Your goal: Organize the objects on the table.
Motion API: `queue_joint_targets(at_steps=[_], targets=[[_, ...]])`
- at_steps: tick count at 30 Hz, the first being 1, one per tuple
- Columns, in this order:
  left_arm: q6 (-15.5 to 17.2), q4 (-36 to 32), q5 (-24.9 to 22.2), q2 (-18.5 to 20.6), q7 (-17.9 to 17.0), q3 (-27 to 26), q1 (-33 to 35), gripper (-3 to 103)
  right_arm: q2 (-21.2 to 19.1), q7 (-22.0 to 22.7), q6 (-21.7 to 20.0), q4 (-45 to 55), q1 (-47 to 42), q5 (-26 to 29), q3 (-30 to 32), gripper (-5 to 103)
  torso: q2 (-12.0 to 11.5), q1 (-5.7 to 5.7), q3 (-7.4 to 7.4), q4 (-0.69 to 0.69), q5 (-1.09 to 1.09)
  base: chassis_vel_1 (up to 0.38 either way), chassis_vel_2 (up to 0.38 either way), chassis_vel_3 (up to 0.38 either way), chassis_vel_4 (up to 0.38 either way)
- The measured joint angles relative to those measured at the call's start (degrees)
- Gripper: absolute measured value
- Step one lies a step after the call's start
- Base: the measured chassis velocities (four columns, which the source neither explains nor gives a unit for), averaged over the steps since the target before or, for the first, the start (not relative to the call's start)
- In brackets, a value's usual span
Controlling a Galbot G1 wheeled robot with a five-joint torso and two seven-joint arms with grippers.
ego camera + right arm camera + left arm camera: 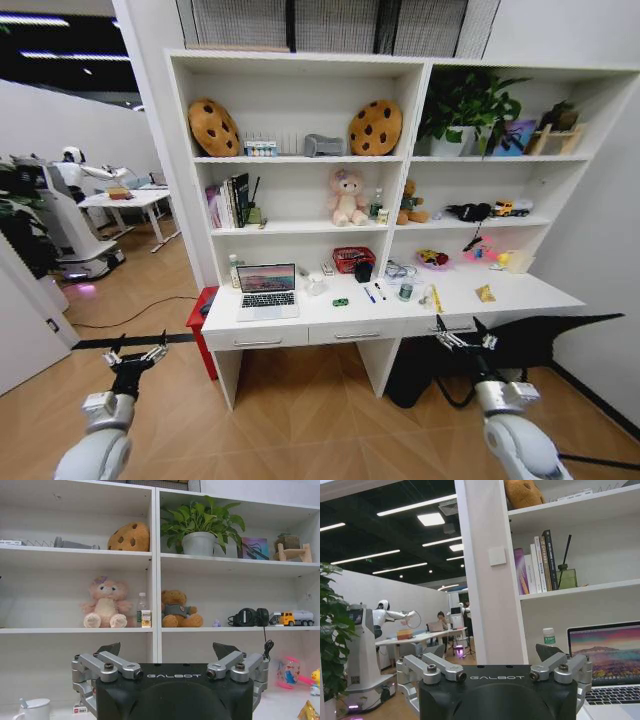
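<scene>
Presently, lower left of the head view: left gripper (pixel 137 354), high above the wood floor, short of the table (pixel 520 292), fingers spread wide, nothing held. In the left wrist view the same gripper (pixel 496 666) shows its two fingers well apart, empty, with the laptop (pixel 610 665) at the right edge of the frame and a small bottle (pixel 549 636) just beside the screen.

Centre of the head view, on the white table top, left to right:
- laptop (pixel 267 290), lid up, screen lit, at the left part of the top, above the left drawer.
- white mug (pixel 316 286), just right of the laptop.
- green toy car (pixel 341 301), near the front edge, centre.
- red basket (pixel 353 259), back against the shelf unit.
- pens (pixel 370 294), two, lying side by side right of the car.
- green can (pixel 405 291), upright, right of the pens.
- yellow strip (pixel 436 298), flat, right of the can.
- gold packet (pixel 485 293), towards the right end, apart from the strip.

Lower right of the head view: right gripper (pixel 464 339), well above table height, in front of the right drawer, fingers spread, empty. The right wrist view shows this gripper (pixel 170 659) open wide, holding nothing, facing the shelves; the mug (pixel 34 709) sits at lower left of that frame, the gold packet (pixel 310 712) at its lower right corner.
</scene>
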Motion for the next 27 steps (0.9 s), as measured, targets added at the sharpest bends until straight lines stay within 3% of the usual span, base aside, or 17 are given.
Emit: queue_joint_targets(at_steps=[27], targets=[[0.4,0.3,-0.8,0.8,-0.1,0.8,-1.3,99,-0.1,-2.2,3.8,-2.4,0.4,1.2,-0.1,100,0.0,-0.01,0.0,0.0,0.0,0.0,0.0,0.0,0.0]])
